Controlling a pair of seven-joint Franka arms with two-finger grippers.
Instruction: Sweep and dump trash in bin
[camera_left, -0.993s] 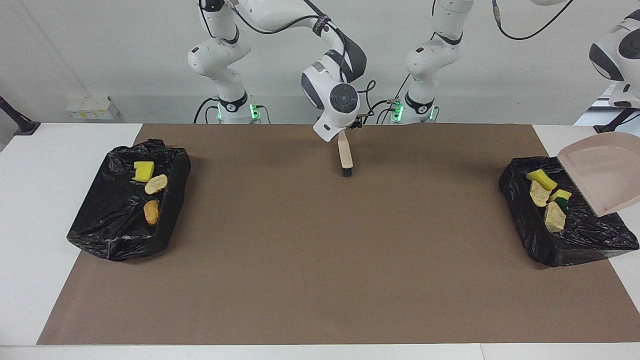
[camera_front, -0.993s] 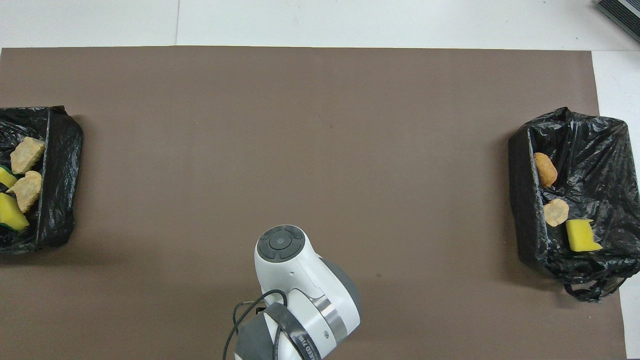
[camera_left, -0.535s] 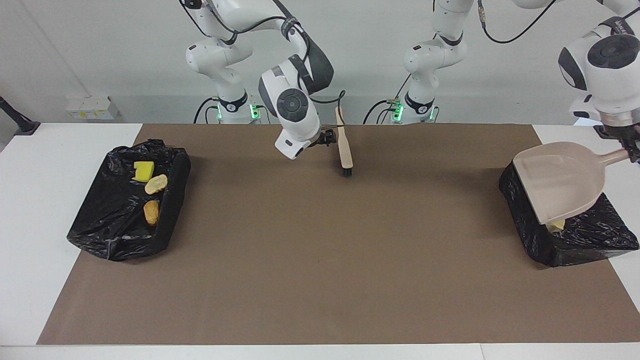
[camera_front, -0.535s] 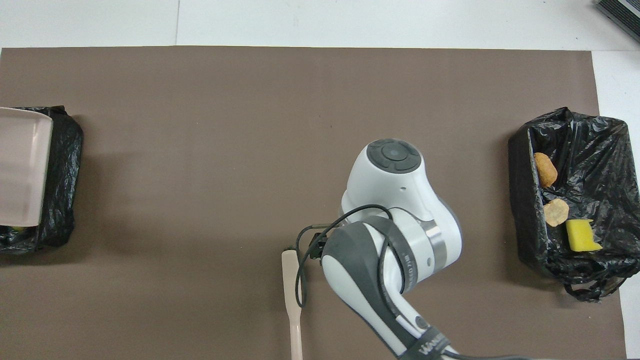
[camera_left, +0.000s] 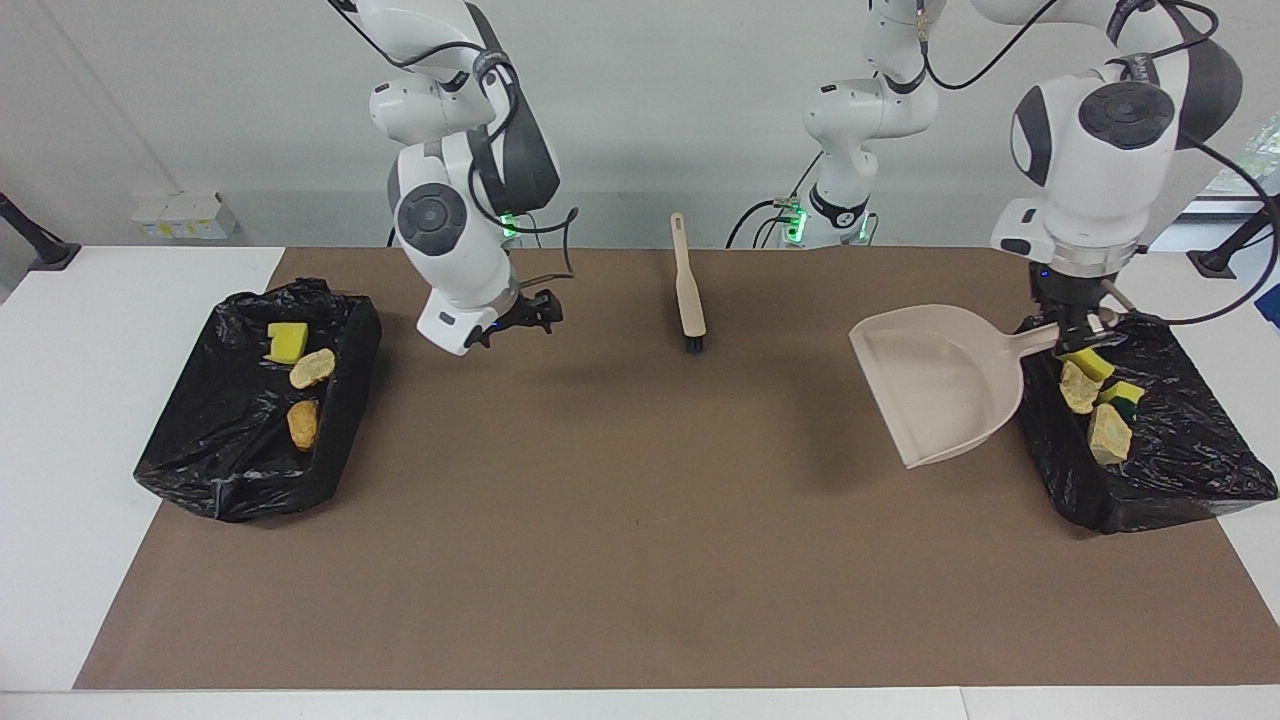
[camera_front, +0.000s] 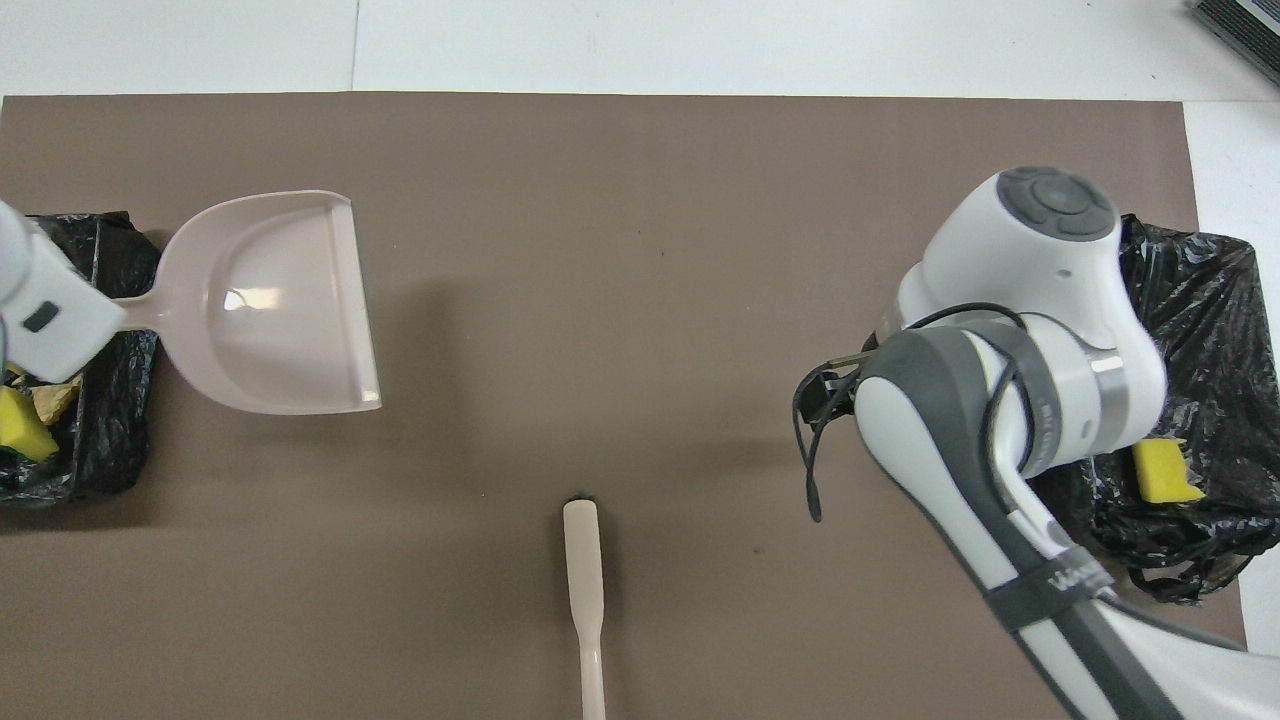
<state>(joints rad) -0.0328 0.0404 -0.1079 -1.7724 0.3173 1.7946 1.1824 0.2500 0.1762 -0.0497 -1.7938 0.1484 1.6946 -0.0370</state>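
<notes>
1. All trash (camera_left: 312, 368) we see sits in bags: three pieces in the bin at the right arm's end (camera_left: 230, 470), four in the bin at the left arm's end (camera_left: 1180, 480).
2. The left gripper (camera_left: 1075, 330) is clamped on the dustpan (camera_left: 935, 385) handle, over that bin's rim. Risk: it snags the liner and drags the bin.
3. The right gripper (camera_left: 520, 318) hangs over the mat, nothing visibly held; it is open.
4. The brush (camera_left: 688, 295) lies loose mid-table, nearer the robots. A passing arm could knock it.

The surface (camera_left: 60, 420) is white, with a big brown mat (camera_left: 640, 560) on it. A brush (camera_left: 688, 300) lies on the mat near the robots. One black bin (camera_left: 240, 470) sits at each end (camera_left: 1160, 490).
</notes>
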